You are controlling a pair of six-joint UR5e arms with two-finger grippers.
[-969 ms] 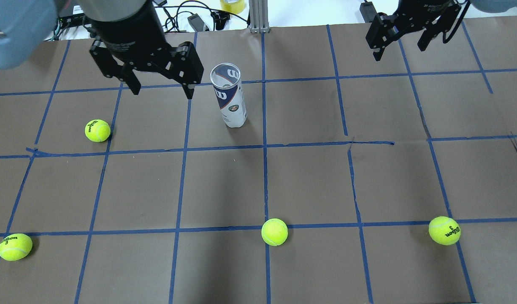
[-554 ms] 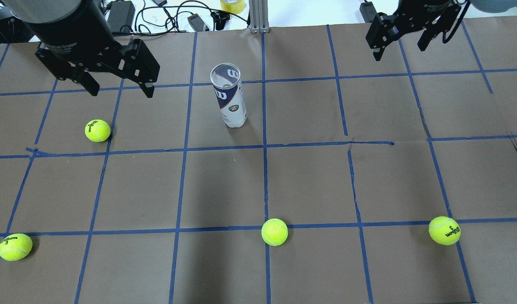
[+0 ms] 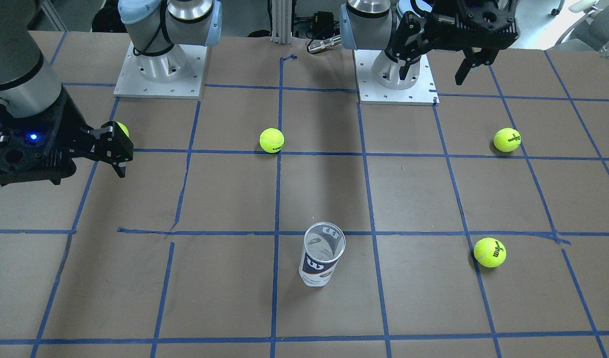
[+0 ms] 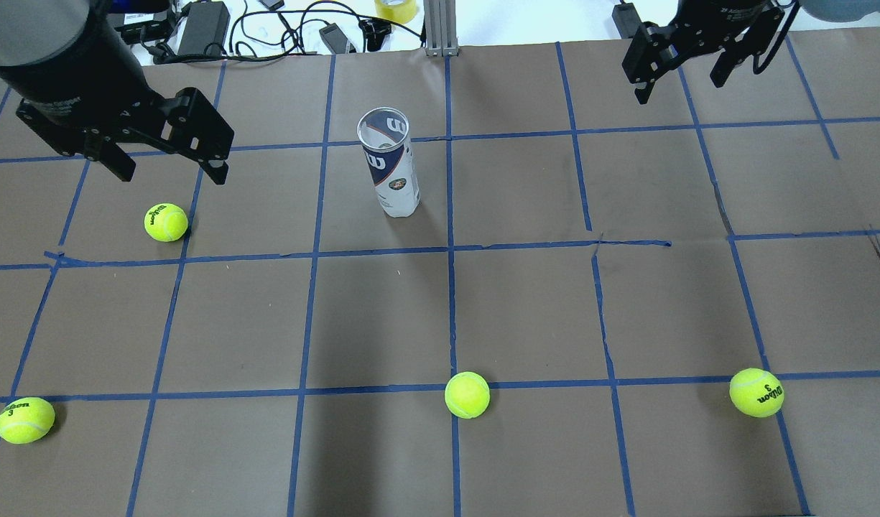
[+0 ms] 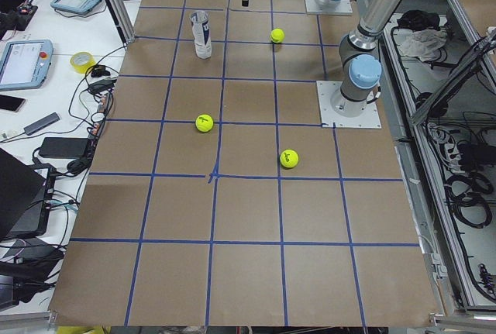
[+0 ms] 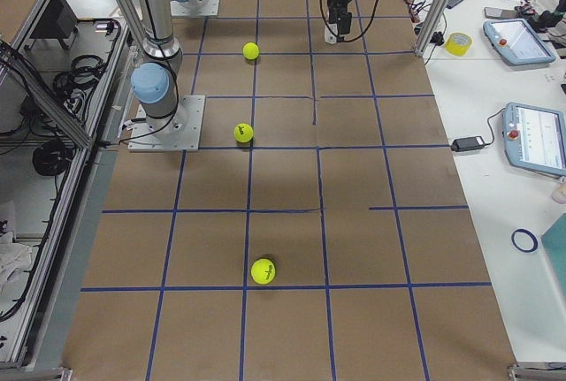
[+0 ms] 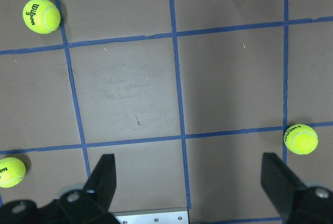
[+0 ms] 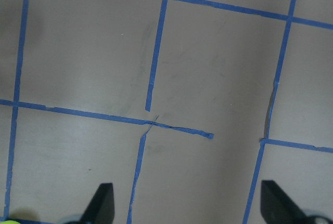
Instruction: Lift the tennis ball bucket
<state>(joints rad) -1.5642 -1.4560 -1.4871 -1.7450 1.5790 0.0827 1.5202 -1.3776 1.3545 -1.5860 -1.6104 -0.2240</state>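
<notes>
Left hand (image 4: 174, 177) withdrew; bucket (image 4: 394, 169) stands upright.

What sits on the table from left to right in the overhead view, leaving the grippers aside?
bottom-left tennis ball → upper-left tennis ball → tennis ball bucket, standing upright → bottom-centre tennis ball → bottom-right tennis ball

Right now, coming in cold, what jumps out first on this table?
The tennis ball bucket stands upright and open-topped at the far middle of the table, untouched. Four yellow-green tennis balls lie scattered, all apart from it. The left gripper hangs open to its left; the right gripper hangs open at the far right corner.
</notes>
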